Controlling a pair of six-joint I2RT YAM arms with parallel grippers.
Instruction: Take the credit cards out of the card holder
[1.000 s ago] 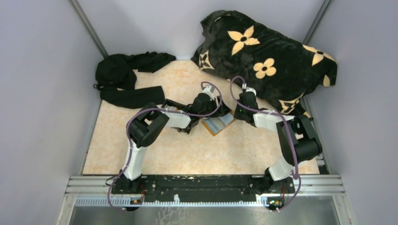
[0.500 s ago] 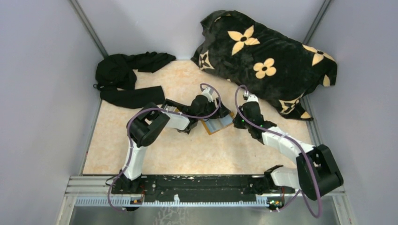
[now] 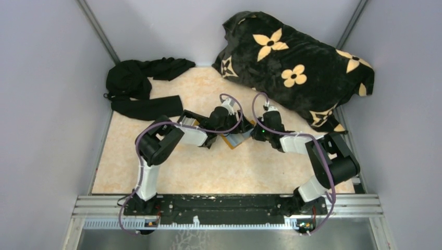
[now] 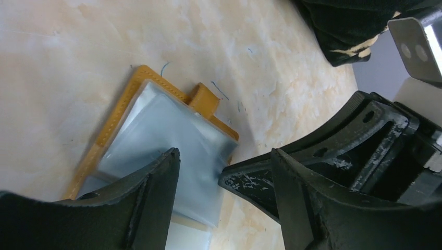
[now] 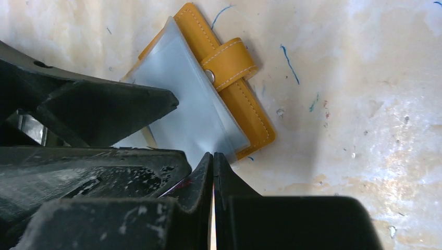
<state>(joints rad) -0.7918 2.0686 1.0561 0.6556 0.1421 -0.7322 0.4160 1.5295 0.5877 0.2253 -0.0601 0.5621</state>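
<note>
The orange card holder lies flat on the table, strap up, with clear plastic card sleeves spread out of it. It also shows in the left wrist view and the top view. My left gripper is open just above it, one finger over the sleeves, holding nothing. My right gripper is shut, its tips touching the corner of the clear sleeves. I cannot tell if it pinches a sleeve. In the top view the left gripper and right gripper meet over the holder.
A black blanket with cream flowers is heaped at the back right, close behind the right arm. A black garment lies at the back left. Grey walls close in both sides of the marbled table.
My right arm has folded back and its gripper has moved left onto the holder's edge. My left gripper has shifted slightly left and stays over the holder.
</note>
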